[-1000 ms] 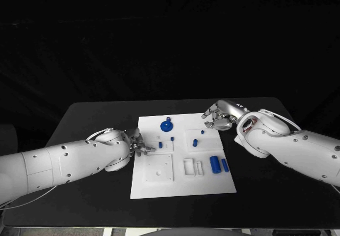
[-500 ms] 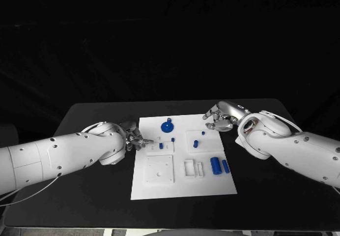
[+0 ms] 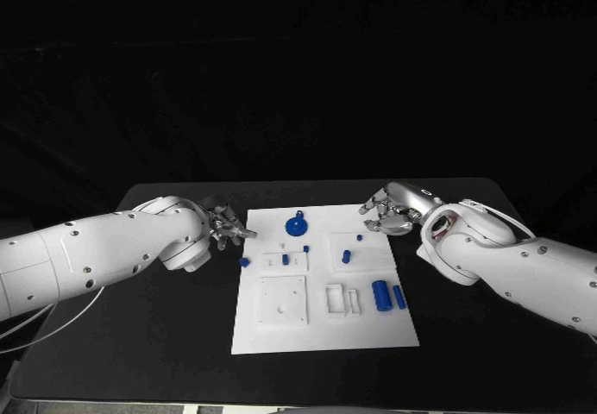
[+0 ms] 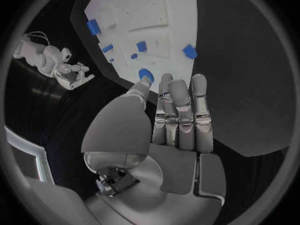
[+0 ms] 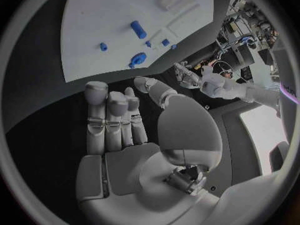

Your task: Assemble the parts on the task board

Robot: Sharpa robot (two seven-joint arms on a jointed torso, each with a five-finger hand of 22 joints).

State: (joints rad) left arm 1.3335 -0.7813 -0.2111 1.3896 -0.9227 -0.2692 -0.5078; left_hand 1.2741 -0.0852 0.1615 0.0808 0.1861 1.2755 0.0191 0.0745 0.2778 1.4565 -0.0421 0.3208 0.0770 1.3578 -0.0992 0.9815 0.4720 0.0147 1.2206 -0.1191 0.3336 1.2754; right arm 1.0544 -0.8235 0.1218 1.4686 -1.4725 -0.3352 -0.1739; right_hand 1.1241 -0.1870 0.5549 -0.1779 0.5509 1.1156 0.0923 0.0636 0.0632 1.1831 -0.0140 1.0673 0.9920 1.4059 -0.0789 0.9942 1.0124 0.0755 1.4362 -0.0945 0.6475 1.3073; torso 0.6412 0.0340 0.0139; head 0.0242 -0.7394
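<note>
Task board [image 3: 326, 332]: one white plate, mid-desk [image 3: 149, 345], long axis running near edge to far edge. Parts [image 3: 380, 291]: eight blue pieces counted on it, two larger cylinders lying lengthwise. Left hand [image 3: 229, 229]: beside board's left edge, fingers extended, empty. Right hand [image 3: 388, 216]: at far right corner, fingers apart, empty.

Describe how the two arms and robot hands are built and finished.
Both arms are bulky glossy white shells dotted with small dark screw holes. The left arm trails a thin pale cable. Each ends in a silver metallic hand with segmented fingers: left robot hand, right robot hand.
</note>
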